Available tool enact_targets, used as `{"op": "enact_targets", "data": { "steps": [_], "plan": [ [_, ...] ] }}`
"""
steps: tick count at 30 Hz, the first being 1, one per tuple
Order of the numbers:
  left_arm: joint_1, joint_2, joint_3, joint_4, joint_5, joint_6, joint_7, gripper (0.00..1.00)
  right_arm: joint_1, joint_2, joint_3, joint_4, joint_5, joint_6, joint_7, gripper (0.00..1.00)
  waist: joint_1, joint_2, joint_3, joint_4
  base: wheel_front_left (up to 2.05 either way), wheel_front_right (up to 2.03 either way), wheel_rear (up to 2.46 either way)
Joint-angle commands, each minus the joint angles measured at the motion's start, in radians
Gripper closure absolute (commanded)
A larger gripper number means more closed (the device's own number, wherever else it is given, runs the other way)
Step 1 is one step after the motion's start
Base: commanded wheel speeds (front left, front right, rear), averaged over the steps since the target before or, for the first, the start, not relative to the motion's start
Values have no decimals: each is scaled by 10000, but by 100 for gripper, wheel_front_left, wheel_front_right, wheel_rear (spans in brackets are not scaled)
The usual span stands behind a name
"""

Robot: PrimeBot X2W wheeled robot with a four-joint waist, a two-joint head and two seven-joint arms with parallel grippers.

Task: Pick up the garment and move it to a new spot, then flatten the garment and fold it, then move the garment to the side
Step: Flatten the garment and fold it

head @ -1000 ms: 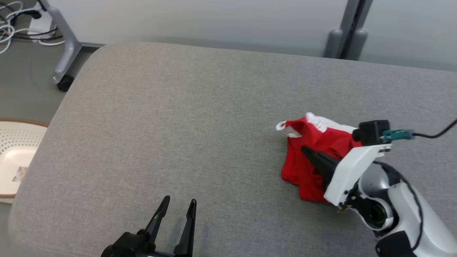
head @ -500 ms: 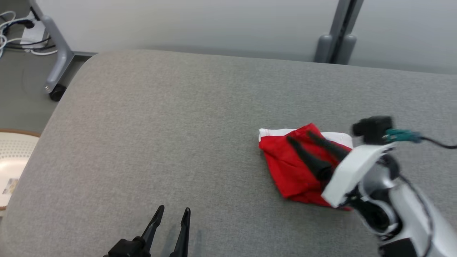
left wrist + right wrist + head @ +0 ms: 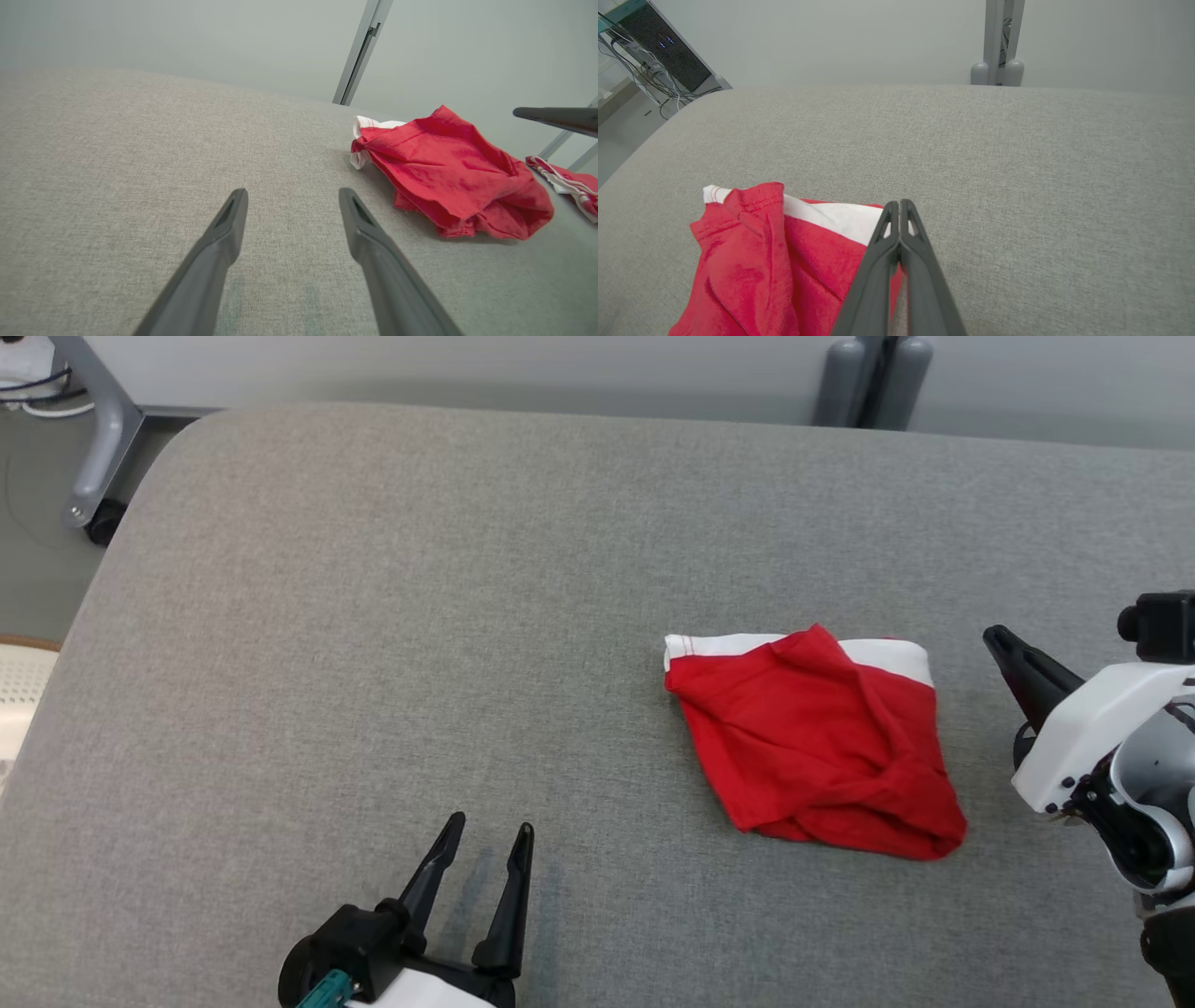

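Grey woven padding (image 3: 467,616) covers the wide rounded top on which everything rests, with a pale wall (image 3: 831,37) and a grey metal post (image 3: 873,373) behind it. At its near edge the left claw (image 3: 490,824) hovers low with its 2 dark fingers spread and nothing between them. The garment (image 3: 803,747), red shorts with a white waistband, lies ahead of this claw and off to its right, well apart from it. The cloth sits in a loose, roughly folded heap, with the white band along its far edge and rumpled hems at the near right corner. The right claw (image 3: 997,637) is just to the right of the waistband, clear of the cloth, with its 2 fingers pressed together and holding nothing. In the right wrist view the garment spreads out to the left of those closed fingers and partly under them. In the left wrist view, the right claw's fingers hang above the padding, and beyond the garment, below them, lies a 2nd red piece with white stripes (image 3: 567,182). Off the padding, far to the left of the left claw, is the rim of a white perforated basket (image 3: 23,681) on the floor.
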Motion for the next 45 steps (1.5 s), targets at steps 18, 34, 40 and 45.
{"op": "enact_targets", "data": {
  "steps": [18,34,40,45],
  "plan": [
    [-52,40,51,205,-222,227,-46,0,-54,-598,3497,1102,1958,4,-852,100,0,0,-73,695,0,0,0],
    [988,41,641,128,-48,288,-46,0,1002,-45,6438,1326,2257,4,-1966,100,0,0,-1533,148,0,0,0],
    [1791,43,1286,-206,61,342,-46,0,1799,-319,6073,962,1694,3,-3664,100,0,0,-2397,-352,0,0,0],
    [2223,40,1815,-576,168,371,-46,0,2837,-391,4442,565,583,4,-5390,76,0,0,-2653,-724,0,0,0]
  ]
}}
